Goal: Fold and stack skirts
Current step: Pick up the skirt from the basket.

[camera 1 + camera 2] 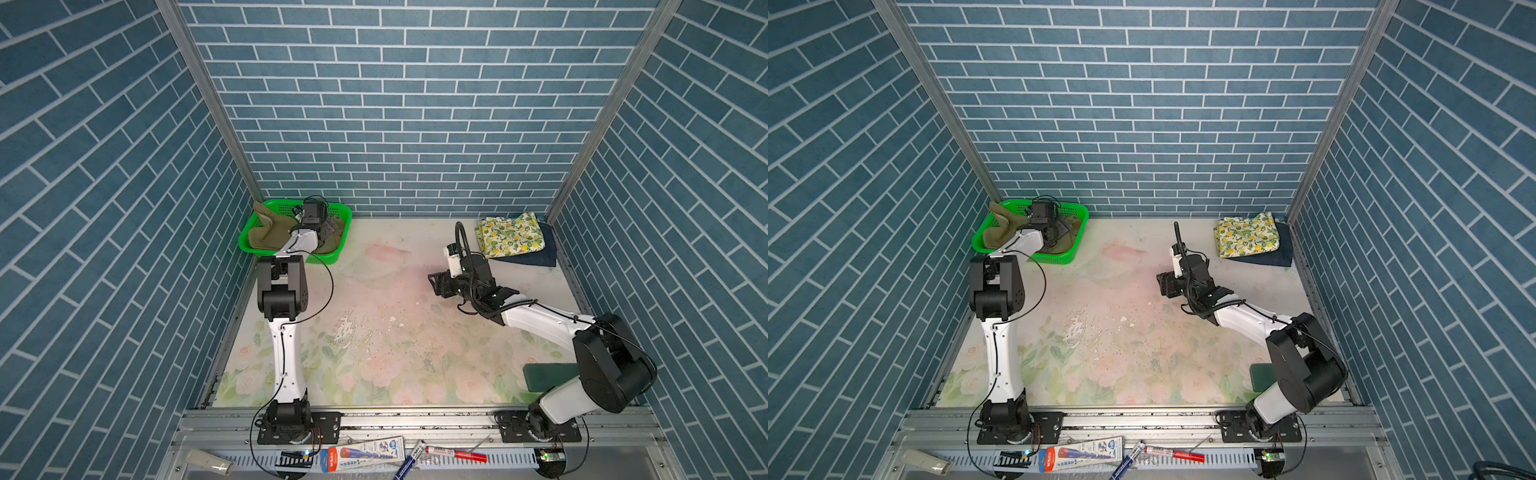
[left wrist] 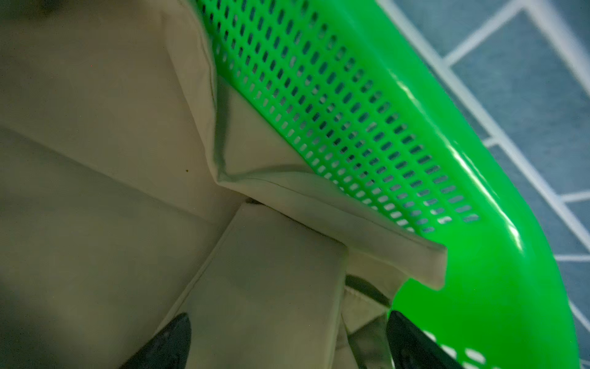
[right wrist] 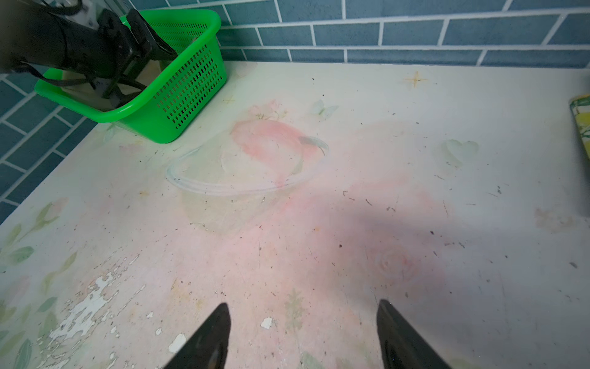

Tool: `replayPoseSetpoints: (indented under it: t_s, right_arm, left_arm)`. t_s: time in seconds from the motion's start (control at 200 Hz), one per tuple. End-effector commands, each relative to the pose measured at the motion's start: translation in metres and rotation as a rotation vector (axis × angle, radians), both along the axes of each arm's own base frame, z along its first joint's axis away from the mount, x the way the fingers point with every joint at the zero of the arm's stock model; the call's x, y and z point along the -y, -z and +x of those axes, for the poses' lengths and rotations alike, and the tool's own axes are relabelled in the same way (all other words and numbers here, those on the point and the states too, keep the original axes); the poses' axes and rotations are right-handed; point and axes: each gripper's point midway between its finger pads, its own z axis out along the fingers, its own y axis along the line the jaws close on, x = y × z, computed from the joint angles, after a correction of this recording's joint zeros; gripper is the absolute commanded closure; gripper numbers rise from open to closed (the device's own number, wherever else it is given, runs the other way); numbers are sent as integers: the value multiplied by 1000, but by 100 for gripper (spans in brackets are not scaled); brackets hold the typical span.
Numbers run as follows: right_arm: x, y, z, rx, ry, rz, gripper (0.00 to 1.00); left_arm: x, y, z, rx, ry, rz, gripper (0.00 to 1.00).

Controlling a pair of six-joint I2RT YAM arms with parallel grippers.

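Nearest me, over the middle of the flowered desk (image 1: 395,332), the right claw (image 3: 303,306) hangs above the worn surface. Its two dark fingers stand well apart with only bare desk between them; it holds nothing and touches nothing.

Farther back, at the far left corner, the green basket (image 1: 324,258) sits against the tiled wall with the khaki skirt (image 1: 270,237) crumpled inside, one end draped up over the rim. The left claw (image 2: 287,316) reaches down into it, spread wide. A flap of the khaki cloth lies between its fingers, one finger close to the basket's mesh wall. I cannot tell whether the tips press the cloth; nothing is gripped.

At the far right corner the lemon-print skirt (image 1: 510,235) lies folded on top of the folded denim skirt (image 1: 536,257), well apart from both claws.
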Motion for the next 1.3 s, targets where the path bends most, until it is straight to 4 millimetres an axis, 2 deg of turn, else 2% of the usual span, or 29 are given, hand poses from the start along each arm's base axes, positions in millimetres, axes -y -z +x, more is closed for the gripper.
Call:
replayPoseSetpoints:
  t_s: [0.0,0.13,0.25,0.33,0.57,0.61,0.635,0.71,0.76,0.805,0.855,0.945,1.04,1.295]
  right_arm:
    - [1,-4,-3,49,-26,-12,29]
    - [1,0,-2,45,-26,-25,29]
    - [0,7,-1,25,-29,-30,29]
    - [0,12,0,13,-23,-38,29]
    - [0,17,1,3,-19,-50,29]
    - [0,18,2,-5,-18,-52,29]
    - [0,18,2,-9,-19,-52,29]
    - [-1,18,2,-11,-20,-53,30]
    - [1,18,2,-11,-15,-55,31]
    - [1,17,2,-10,-11,-57,31]
    - [2,15,2,-9,-9,-57,32]
    - [2,13,1,-6,-6,-57,34]
    - [6,10,1,2,7,-59,34]
    - [9,-3,-2,26,29,-11,38]
  left_arm:
    - [5,-10,27,159,-66,-151,4]
    - [6,13,38,191,-111,-284,4]
    - [12,23,52,260,-136,-420,5]
    - [14,24,57,299,-140,-448,4]
    - [18,49,64,285,-148,-521,6]
    - [18,53,65,284,-150,-531,11]
    - [19,53,67,288,-143,-540,18]
    - [21,57,72,296,-130,-568,46]
    - [22,58,75,309,-123,-587,70]
    - [24,53,79,335,-102,-596,86]
    - [24,48,83,352,-87,-600,100]
    - [25,33,87,405,-62,-600,100]
    - [23,8,91,469,-35,-596,100]
    - [8,-84,84,647,41,-550,100]
